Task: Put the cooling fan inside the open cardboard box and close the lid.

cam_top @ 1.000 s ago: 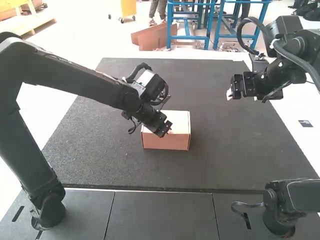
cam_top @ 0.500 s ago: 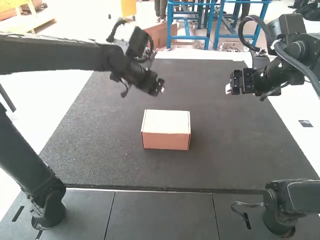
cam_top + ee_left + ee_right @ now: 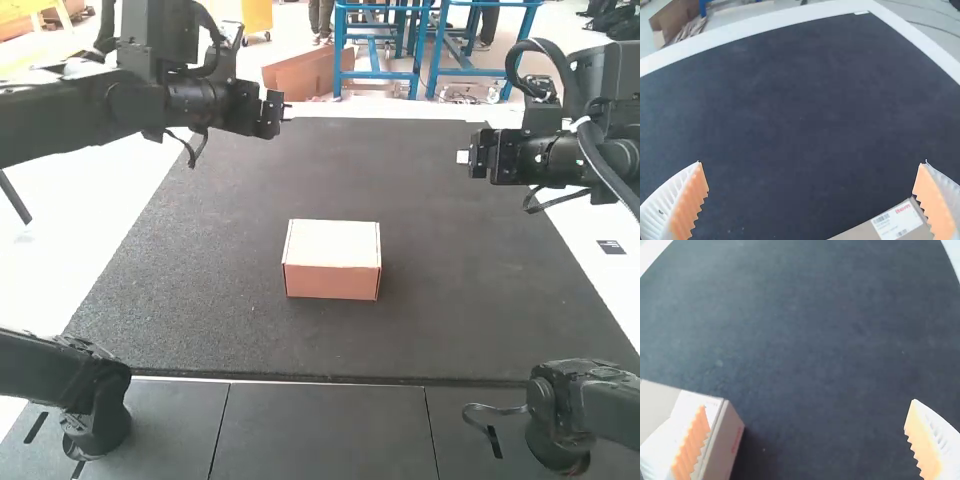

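Left jaws: spread wide and gripping nothing. From the left wrist we see the orange pads far apart, with black textured mat between them and a labelled corner of the small brown cardboard box beside one.
Right jaws: equally wide and equally empty. Open mat lies between the two pads, and one of them crosses in front of the box's edge.
Left gripper: held high over the far left corner of the mat, pointing toward the middle, well apart from the box.
Right gripper: held high over the far right side, facing inward toward its partner, likewise well apart from the box.
Box: resting alone at the mat's centre, between the two arms, its lid lying flat and shut across the top.
Cooling fan: we judge it to be inside the box, under the closed lid, though we cannot confirm this.
Mat: covers the table under the box and, in our reading, gives it a non-slip footing.
Why the arms stand off: with the lid down and nothing in either grip, we read both raised, open poses as clearing the work. The task looks complete, or very nearly so.
Risk: we cannot tell whether the lid's flap is tucked in or merely resting, so it may spring up.
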{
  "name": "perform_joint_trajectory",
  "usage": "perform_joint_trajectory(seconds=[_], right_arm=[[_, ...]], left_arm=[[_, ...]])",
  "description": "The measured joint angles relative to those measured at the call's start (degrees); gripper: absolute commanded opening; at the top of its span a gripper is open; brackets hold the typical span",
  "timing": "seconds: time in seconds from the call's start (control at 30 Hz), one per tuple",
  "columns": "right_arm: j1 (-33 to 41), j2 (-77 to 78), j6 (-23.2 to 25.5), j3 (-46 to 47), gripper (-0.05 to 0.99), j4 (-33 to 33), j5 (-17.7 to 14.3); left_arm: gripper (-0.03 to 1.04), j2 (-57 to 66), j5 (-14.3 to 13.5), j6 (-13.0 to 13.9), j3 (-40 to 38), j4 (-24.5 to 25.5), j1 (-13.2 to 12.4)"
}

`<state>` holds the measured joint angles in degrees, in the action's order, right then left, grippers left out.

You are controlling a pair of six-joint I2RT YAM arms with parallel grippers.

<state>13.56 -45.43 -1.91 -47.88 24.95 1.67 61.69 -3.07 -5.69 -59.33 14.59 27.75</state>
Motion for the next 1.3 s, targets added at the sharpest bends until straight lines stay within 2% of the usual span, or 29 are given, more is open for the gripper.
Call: perform_joint_trajectory(seconds=[0.17,0.4,0.53,0.73,0.87,1.0,1.13,1.3], right_arm=[[0.0,5.0,-0.3,4.0,0.90,-2.1,0.0],[0.0,15.9,-2.8,10.4,0.90,-7.7,-0.7],[-0.3,23.5,-4.5,14.6,0.90,-10.6,-1.2],[-0.3,33.6,-6.0,20.6,0.90,-15.7,-3.8],[-0.3,41.0,-7.1,25.7,0.90,-18.8,-5.5],[-0.3,45.1,-8.2,29.4,0.90,-21.6,-6.7],[-0.7,45.0,-9.0,31.3,0.90,-27.6,-7.1],[-0.7,45.0,-11.2,32.7,0.90,-32.2,-7.1]], left_arm=[[0.97,-13.7,-0.3,1.8,10.3,-8.7,0.0],[0.97,-33.2,-5.2,2.3,26.3,-15.5,0.0],[0.97,-42.8,-8.2,2.4,33.3,-16.8,0.0],[0.97,-52.1,-11.5,2.5,40.0,-16.6,0.0],[0.97,-56.7,-12.2,2.5,43.6,-18.6,0.0],[0.97,-56.3,-12.2,2.5,44.3,-21.7,0.0],[0.97,-55.9,-12.1,2.9,47.1,-29.7,0.2],[0.97,-56.4,-11.2,3.1,55.5,-32.1,0.4]])
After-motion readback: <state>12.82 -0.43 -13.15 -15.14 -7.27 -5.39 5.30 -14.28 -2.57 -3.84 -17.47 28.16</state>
